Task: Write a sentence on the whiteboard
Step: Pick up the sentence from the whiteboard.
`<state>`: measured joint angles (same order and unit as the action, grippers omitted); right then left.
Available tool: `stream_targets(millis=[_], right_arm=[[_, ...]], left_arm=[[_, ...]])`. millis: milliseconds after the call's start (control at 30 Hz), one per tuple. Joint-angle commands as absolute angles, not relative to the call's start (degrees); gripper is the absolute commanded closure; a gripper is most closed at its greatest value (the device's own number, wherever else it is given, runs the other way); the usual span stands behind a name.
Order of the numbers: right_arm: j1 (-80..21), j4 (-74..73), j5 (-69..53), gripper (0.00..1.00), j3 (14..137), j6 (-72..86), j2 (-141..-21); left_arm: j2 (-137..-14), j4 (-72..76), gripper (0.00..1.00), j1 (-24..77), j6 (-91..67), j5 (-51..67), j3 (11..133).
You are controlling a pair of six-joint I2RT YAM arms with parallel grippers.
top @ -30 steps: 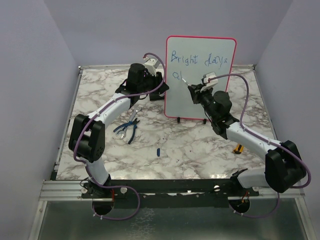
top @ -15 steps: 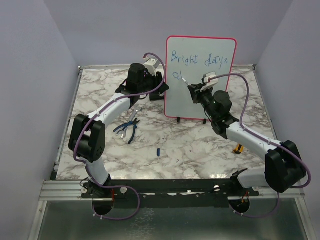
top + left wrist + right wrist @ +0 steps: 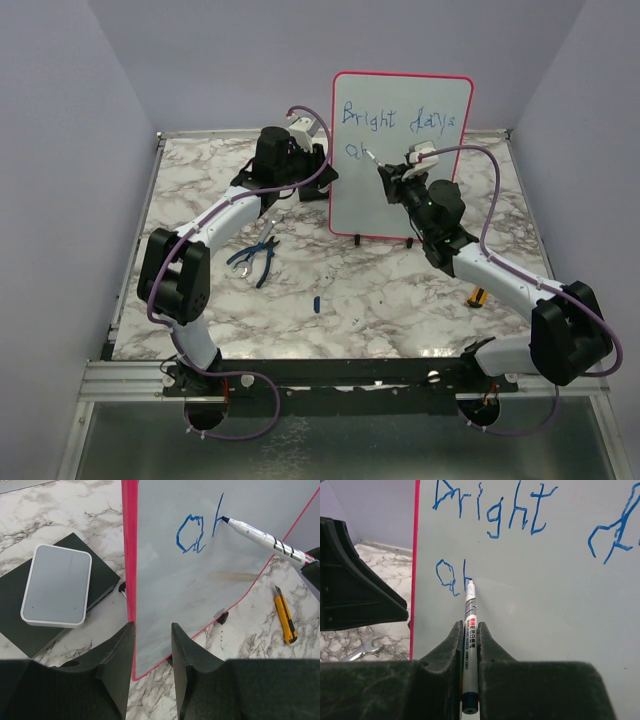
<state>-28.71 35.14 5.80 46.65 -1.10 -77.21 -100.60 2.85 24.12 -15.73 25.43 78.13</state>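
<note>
Right wrist view: the right claw (image 3: 470,630) is clamped tight on a grey marker (image 3: 470,602). Fingers are pressed in on both sides of the barrel and the pen sticks straight out fwd. The tip touches the whiteboard (image 3: 545,605) about halfway up the "h" on line two. The sentence (image 3: 492,515) reads "Bright days" on top w/ "ah" below it at the left, all thin blue strokes.

Left wrist view: the left claw (image 3: 152,642) is partly closed, w/ the board's pink-framed side edge between its two black fingers. Looks like it's not pinching it. The board stands upright on little black feet at the back-middle of the marble table (image 3: 380,300), facing the arms.

Other stuff: a grey-white block (image 3: 56,586) on a black pad lies just left of the board's edge. A yellow utility knife (image 3: 284,614) is on the table on the right side, near the right forearm. Blue-handled pliers (image 3: 255,262) and a silvery spanner (image 3: 268,230) lie next to the left arm. A small blue cap (image 3: 316,303) sits out front, well apart from the board. From the top cam the right arm covers the board's lower right part.
</note>
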Motion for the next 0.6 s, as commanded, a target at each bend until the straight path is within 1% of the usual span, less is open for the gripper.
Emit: stream_targets(millis=[0,567], right_arm=[[-28.7,36.8,9.3,0.99,46.8,-2.3,-76.3],[-28.7,35.1,7.1,0.99,44.9,-1.2,-76.2]], left_arm=[[-98.9,2.5,0.63,24.4,-15.0,26.2,78.0],[-99.1,2.5,0.63,24.3,-15.1,26.3,78.2]])
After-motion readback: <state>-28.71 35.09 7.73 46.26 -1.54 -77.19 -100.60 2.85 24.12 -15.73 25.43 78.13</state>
